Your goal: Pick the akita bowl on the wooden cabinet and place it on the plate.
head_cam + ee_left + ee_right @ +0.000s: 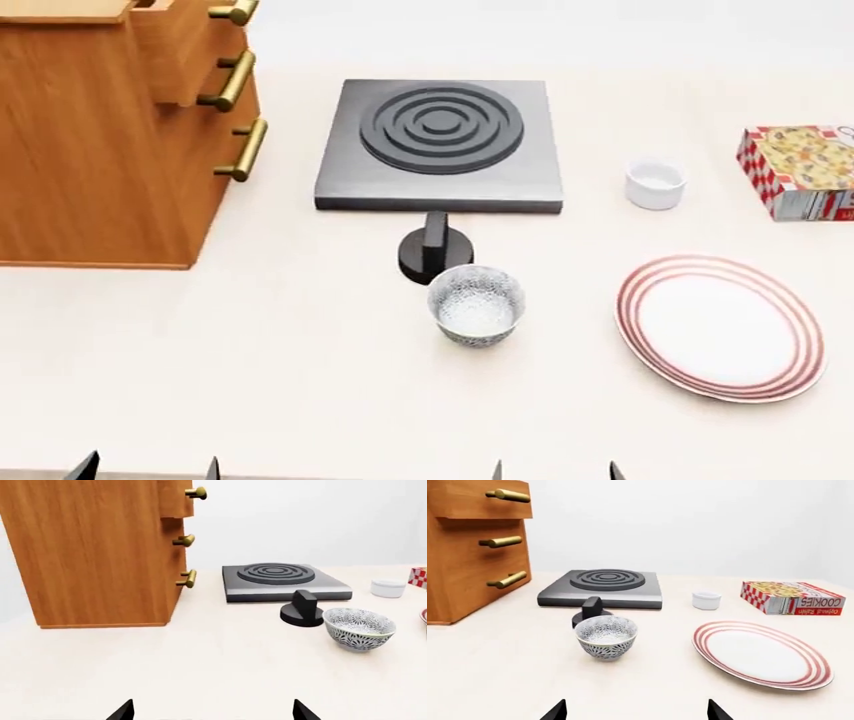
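The wooden cabinet (94, 150) (93, 555) (467, 570) stands at the back left, its top drawer pulled out a little. Its top is almost wholly cut off, so the akita bowl on it is out of view. A look-alike dark-patterned bowl (475, 303) (359, 627) (606, 636) sits on the table, upright and empty. The red-ringed plate (721, 325) (760, 652) lies bare to its right. My left gripper (148, 470) (213, 715) and right gripper (555, 472) (637, 714) hang low at the near edge, both open and holding nothing.
A grey stove (438, 140) with a black knob (434, 250) sits behind the patterned bowl. A small white cup (655, 184) and a red cookie box (801, 170) stand at the back right. Brass drawer handles (243, 150) stick out from the cabinet's front.
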Robot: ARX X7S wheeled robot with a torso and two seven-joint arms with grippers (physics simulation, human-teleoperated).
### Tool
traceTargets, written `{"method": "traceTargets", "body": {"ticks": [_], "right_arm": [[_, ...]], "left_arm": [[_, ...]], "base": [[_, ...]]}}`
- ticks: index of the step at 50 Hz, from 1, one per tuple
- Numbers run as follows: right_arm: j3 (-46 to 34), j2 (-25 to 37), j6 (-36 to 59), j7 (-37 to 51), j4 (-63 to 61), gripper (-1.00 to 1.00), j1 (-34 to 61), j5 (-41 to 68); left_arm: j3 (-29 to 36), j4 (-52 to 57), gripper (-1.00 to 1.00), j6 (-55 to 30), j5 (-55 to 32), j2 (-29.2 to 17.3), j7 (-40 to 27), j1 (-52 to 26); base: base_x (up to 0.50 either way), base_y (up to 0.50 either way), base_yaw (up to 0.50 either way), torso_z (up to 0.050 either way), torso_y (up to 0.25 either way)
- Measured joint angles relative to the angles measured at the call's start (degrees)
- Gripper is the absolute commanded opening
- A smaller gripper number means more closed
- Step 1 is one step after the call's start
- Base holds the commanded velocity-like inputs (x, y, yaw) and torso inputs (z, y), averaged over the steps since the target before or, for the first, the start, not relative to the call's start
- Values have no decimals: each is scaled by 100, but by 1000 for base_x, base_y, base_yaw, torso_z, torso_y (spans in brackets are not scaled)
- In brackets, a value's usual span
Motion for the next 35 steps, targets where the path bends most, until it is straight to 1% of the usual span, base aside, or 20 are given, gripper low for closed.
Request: {"method": "traceTargets", "body": {"ticks": [24, 28, 35], "right_arm": [[-88, 67, 14, 74, -12, 100, 4, 53], [-104, 68, 16, 83, -11, 100, 7, 67], [-116, 79, 11, 98, 1, 100, 17, 107]], "left_arm": [[88, 1, 100, 6, -40, -69, -92, -8], [95, -3, 100, 9, -49, -87, -107, -11], [114, -17, 100, 16, -69, -104, -127, -24]], "base": [[0, 500, 0, 0, 0], [0, 232, 0, 0, 0], [0, 1, 0, 0, 0]]}}
